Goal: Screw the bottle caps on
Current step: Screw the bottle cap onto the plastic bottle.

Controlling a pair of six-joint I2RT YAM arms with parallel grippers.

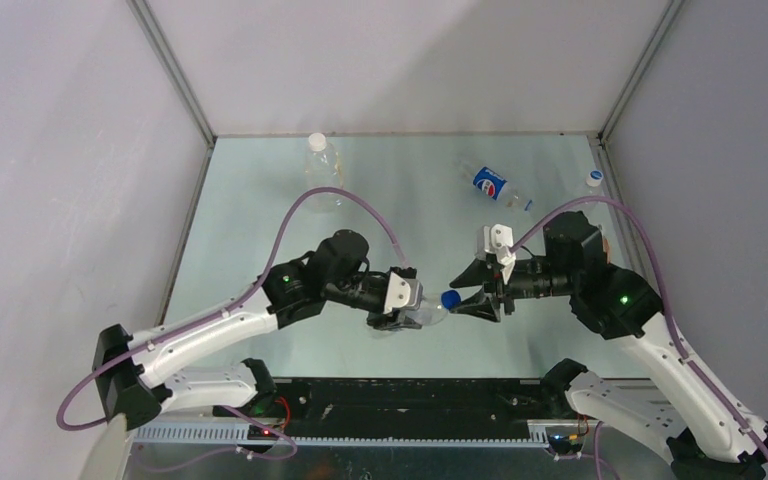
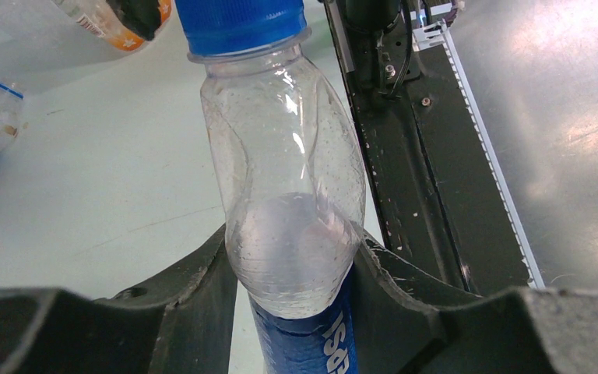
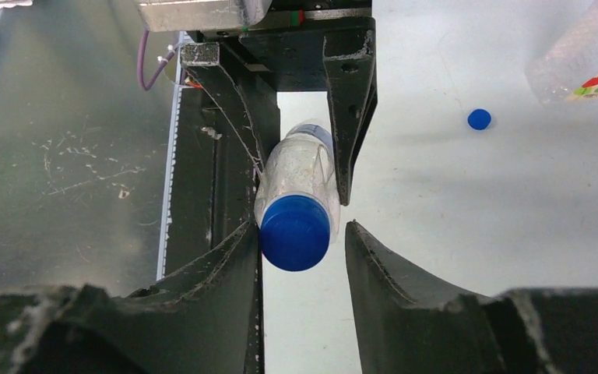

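My left gripper (image 1: 402, 312) is shut on the body of a clear Pepsi bottle (image 2: 288, 179), held on its side above the table. A blue bottle cap (image 1: 450, 298) sits on the bottle's neck and points at my right gripper (image 1: 476, 300). In the right wrist view that cap (image 3: 294, 232) lies between my right gripper's (image 3: 304, 243) fingertips. The left finger touches it and the right finger stands a little apart, so the jaws are open. Another blue bottle cap (image 3: 479, 118) lies loose on the table beyond.
An upright clear bottle (image 1: 323, 160) with a white cap stands at the back left. A Pepsi bottle (image 1: 495, 185) lies at the back centre. A small bottle (image 1: 590, 182) is at the back right corner. The black base rail (image 2: 405, 156) runs along the near edge.
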